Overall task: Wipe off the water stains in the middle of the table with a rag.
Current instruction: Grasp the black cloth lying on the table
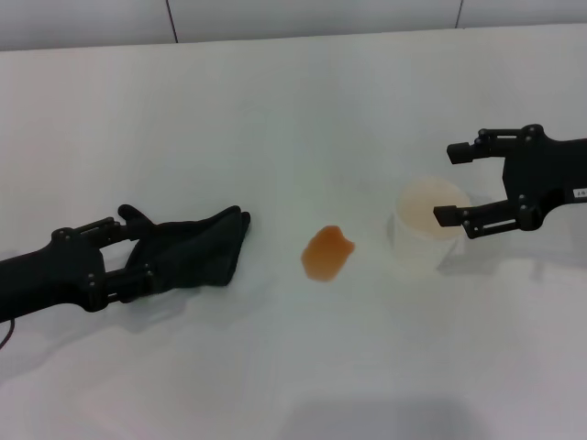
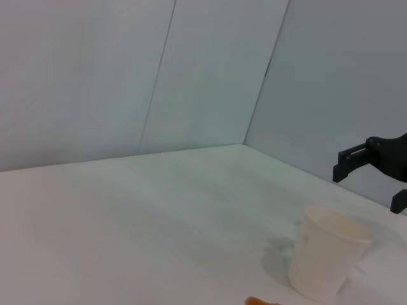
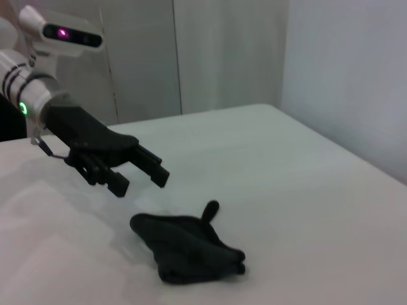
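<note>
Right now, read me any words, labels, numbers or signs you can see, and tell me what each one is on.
Small white label on the right gripper, near the picture's edge: too small to read.
White cup: a faint mark on its side in the left wrist view, not readable.
Rag, water stains, table: no text.

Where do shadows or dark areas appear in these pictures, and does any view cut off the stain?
Head view: a dim band lies along the near edge of the table, and the cup casts a faint shadow. Left wrist view: the cup's soft shadow falls beside it; only a sliver of the water stains shows at the edge. Right wrist view: the rag looks nearly black.
</note>
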You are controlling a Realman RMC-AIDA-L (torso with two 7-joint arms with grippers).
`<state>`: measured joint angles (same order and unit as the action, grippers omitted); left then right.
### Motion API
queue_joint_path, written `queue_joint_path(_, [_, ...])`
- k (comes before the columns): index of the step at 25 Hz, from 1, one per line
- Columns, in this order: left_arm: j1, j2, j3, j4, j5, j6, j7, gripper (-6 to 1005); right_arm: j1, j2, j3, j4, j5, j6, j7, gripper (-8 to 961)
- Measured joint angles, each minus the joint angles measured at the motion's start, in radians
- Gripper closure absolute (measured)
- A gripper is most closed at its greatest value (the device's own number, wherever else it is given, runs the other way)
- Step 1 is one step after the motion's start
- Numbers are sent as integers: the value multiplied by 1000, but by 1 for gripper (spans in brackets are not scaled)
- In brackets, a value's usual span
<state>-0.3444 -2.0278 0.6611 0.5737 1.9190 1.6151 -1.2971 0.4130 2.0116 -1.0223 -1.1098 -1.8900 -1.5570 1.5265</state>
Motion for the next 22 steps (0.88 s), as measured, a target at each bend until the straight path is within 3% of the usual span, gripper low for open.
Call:
queue_joint_path(8, [1, -1, 1, 1, 2, 8, -15, 233, -4, 0, -27, -1, 18, -7, -9, 96])
queue_joint_path(13, [-13, 10, 9, 28, 24, 25, -134, 233, -5, -1, -66, -2, 14, -6, -17, 96])
queue_joint_path(22, [-102, 19, 13, 338, 223, 223, -529, 233, -3, 1, -103, -5, 21, -2, -62, 96])
